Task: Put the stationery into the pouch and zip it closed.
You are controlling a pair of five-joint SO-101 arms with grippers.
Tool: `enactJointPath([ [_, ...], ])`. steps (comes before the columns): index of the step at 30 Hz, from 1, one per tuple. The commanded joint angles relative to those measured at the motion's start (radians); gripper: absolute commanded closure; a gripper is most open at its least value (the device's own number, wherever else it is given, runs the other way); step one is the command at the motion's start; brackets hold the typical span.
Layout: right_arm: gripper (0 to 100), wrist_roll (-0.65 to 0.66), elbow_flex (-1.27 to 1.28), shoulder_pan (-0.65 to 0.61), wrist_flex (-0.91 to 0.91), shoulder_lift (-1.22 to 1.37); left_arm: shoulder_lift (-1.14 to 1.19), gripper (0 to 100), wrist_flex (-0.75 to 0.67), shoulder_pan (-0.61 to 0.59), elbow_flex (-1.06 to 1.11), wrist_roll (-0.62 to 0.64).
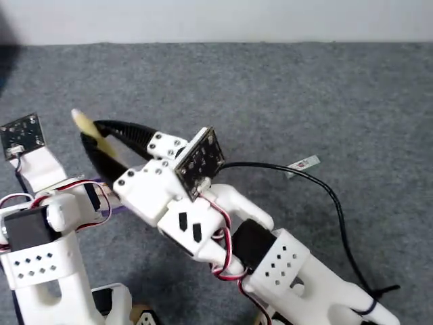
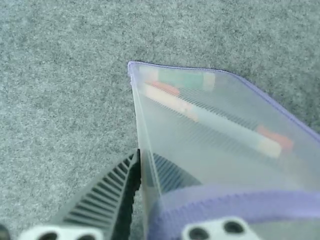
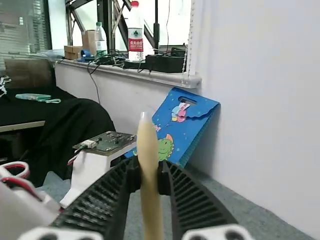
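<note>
Right pincer (image 3: 148,169) pinches a cream stick (image 3: 145,135), blue bag (image 3: 190,132) behind; left pincer (image 2: 142,162) clamps pouch (image 2: 215,150).

**No legible writing**

Nothing is reading clearly. A red label (image 3: 135,36) is wrapping the bottle (image 3: 135,17) on the windowsill (image 3: 150,75), its print too small to make out. A small tag (image 1: 303,164) is lying right of the table's (image 1: 270,88) middle, perhaps printed, but illegible.
</note>
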Motion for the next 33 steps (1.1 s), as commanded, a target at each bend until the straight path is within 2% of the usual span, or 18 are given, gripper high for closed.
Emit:
enactJointPath([
  [1, 99.1, -0.009, -0.008, -0.024, 0.016, -0.024, 0.012, 99, -0.014, 0.000, 0.002, 0.012],
  [8, 99.1, -0.011, 0.046, 0.019, 0.018, -0.019, 0.012, 99, -0.014, 0.000, 0.002, 0.012],
  [12, 99.1, -0.009, 0.129, 0.076, 0.024, -0.107, 0.012, 99, -0.009, 0.000, -0.001, 0.012],
  [18, 99.1, -0.014, 0.187, 0.133, 0.289, -0.295, 0.012, 99, -0.014, 0.000, -0.002, 0.012],
  [22, 99.0, -0.015, 0.236, 0.130, 0.412, -0.407, 0.012, 99, -0.014, 0.000, -0.002, 0.012],
  [26, 99.0, -0.017, 0.290, 0.127, 0.424, -0.453, 0.012, 99, -0.014, 0.000, -0.002, 0.012],
  [31, 98.1, -0.029, 0.299, 0.065, 0.455, -0.371, 0.012, 99, -0.014, 0.000, -0.002, 0.012],
  [33, 92.9, -0.086, 0.276, 0.027, 0.461, -0.317, 0.012, 99, -0.014, 0.000, -0.002, 0.012],
])
